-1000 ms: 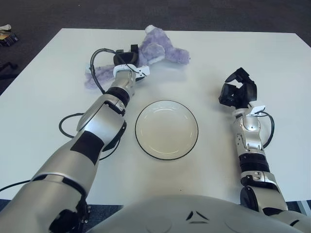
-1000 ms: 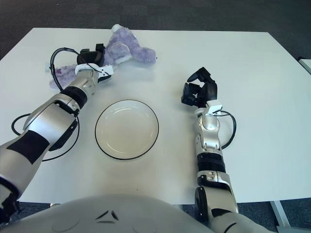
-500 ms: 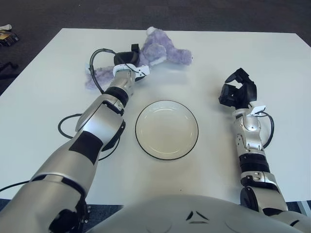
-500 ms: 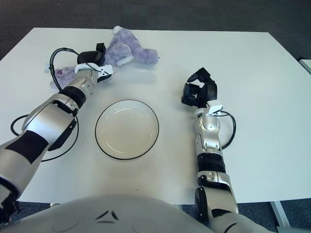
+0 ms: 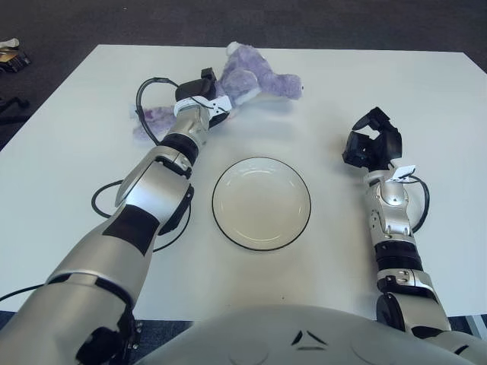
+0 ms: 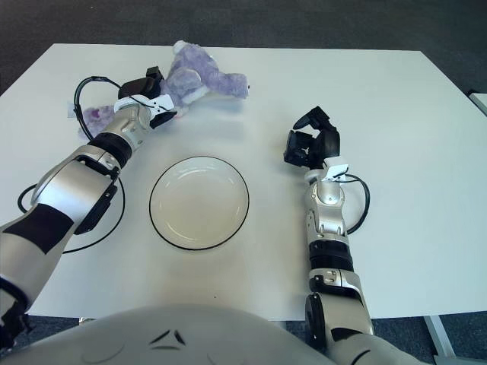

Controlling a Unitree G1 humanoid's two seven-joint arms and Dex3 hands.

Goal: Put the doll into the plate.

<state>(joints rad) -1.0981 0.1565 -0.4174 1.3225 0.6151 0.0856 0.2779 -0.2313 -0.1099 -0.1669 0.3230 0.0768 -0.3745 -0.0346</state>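
Gripping fuzzy purple doll (image 5: 251, 79), left hand (image 5: 199, 95)

Both views look forward and steeply down from the robot's head onto the white rectangular counter (image 5: 342, 91), set side by side a little apart. Each takes in nearly the whole top, the dark carpeted floor (image 5: 251, 19) beyond, and the robot's grey chest at the bottom edge. The right eye shows everything shifted leftward

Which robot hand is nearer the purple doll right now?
Left. The left robot hand is right at the doll, on its left side; the right robot hand is well off to the doll's right, nearer the robot.
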